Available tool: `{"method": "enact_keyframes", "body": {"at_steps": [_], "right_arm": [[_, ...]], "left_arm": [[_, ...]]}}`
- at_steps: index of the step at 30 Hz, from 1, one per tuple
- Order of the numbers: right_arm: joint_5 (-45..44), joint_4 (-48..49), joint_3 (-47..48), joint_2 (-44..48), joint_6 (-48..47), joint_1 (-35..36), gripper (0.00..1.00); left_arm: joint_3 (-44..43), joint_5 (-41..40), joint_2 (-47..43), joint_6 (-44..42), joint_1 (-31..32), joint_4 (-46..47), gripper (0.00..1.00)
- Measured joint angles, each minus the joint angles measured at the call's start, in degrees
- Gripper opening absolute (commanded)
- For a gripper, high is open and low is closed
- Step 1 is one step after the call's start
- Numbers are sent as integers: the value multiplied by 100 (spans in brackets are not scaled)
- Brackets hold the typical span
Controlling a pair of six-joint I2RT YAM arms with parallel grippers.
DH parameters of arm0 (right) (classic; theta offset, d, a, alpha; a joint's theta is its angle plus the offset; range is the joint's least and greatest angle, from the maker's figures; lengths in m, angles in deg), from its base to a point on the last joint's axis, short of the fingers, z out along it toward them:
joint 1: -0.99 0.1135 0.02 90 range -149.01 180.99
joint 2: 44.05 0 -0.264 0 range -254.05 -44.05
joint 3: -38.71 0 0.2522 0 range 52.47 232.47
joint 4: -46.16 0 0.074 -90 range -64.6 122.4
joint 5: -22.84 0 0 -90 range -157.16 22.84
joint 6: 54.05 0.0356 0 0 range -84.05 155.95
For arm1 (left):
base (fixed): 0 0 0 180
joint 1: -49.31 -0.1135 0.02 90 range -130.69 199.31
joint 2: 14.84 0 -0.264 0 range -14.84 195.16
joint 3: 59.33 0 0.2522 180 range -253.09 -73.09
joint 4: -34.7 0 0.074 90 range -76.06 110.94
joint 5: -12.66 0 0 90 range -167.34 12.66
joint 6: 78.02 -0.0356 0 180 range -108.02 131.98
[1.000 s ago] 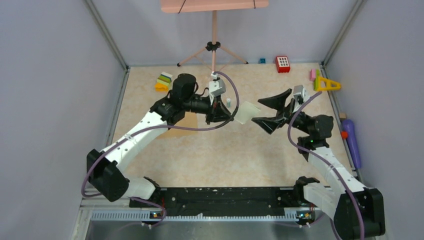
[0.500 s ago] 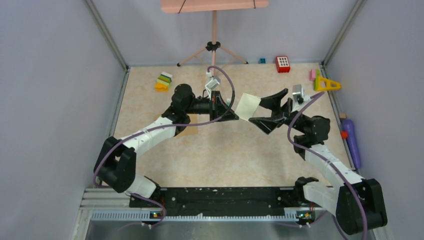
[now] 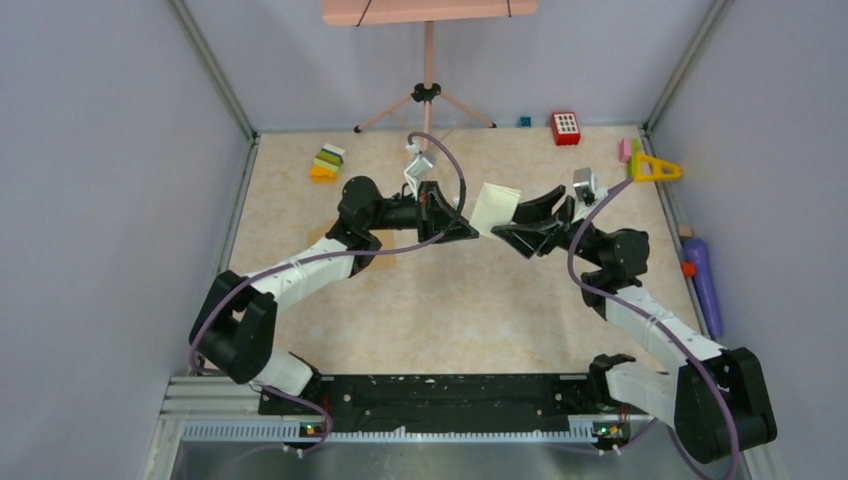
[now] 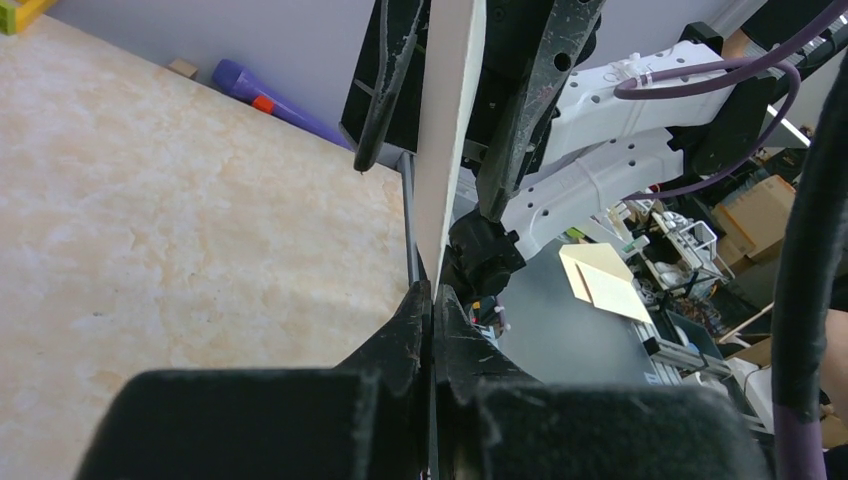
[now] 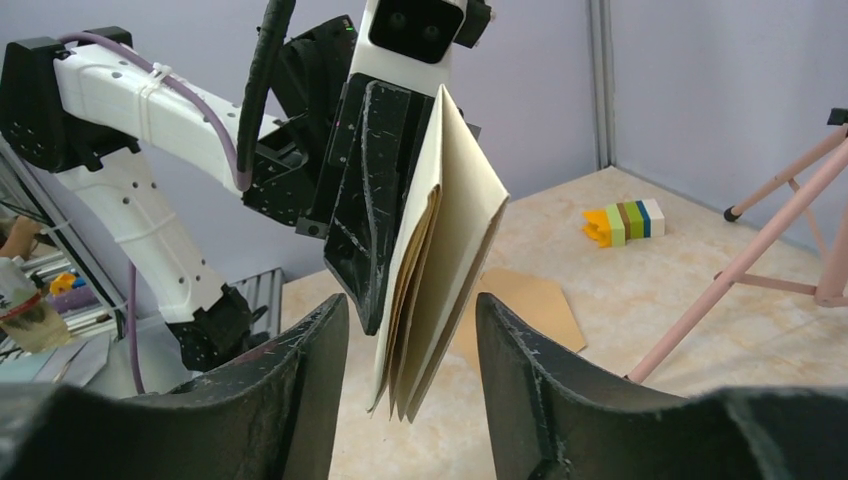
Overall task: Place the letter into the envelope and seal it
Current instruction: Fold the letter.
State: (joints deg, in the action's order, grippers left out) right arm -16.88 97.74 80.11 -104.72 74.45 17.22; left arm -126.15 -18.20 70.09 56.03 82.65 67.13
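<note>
Envelope (image 5: 530,300) is lying flat on the table (image 3: 450,320), down by my left arm. Left gripper (image 3: 462,230) is pinched tight on one edge of the folded letter (image 5: 450,240), holding it up off the table. Right gripper (image 3: 508,220) has its fingers spread either side of the letter's free end, with gaps showing on both sides.

The beige marbled table (image 3: 450,310) carries the brown envelope (image 5: 527,302), a stack of colored blocks (image 3: 327,163), a red block (image 3: 565,128), a yellow triangle (image 3: 655,168) and a pink tripod (image 3: 427,95).
</note>
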Motion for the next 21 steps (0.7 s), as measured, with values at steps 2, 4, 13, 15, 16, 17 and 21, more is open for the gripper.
{"method": "enact_keyframes", "body": {"at_steps": [2, 4, 13, 15, 16, 17, 21], "right_arm": [[-13, -20, 0, -2, 0, 20, 47], [-17, -22, 0, -2, 2, 28, 44], [-76, -20, 0, -2, 9, 61, 28], [-85, -17, 0, -2, 7, 61, 14], [-94, -17, 0, -2, 4, 61, 6], [-98, -15, 0, -2, 13, 63, 0], [-96, -20, 0, -2, 46, 68, 0]], "left_arm": [[28, 2, 2, 17, 0, 33, 0], [33, 0, 2, 24, 0, 55, 0], [94, 0, 2, -7, 2, 74, 0], [120, 0, 2, -44, 2, 63, 0], [122, 0, 2, -57, 2, 52, 0], [122, 0, 2, -70, 2, 52, 0], [122, -4, 2, -98, 2, 50, 7]]}}
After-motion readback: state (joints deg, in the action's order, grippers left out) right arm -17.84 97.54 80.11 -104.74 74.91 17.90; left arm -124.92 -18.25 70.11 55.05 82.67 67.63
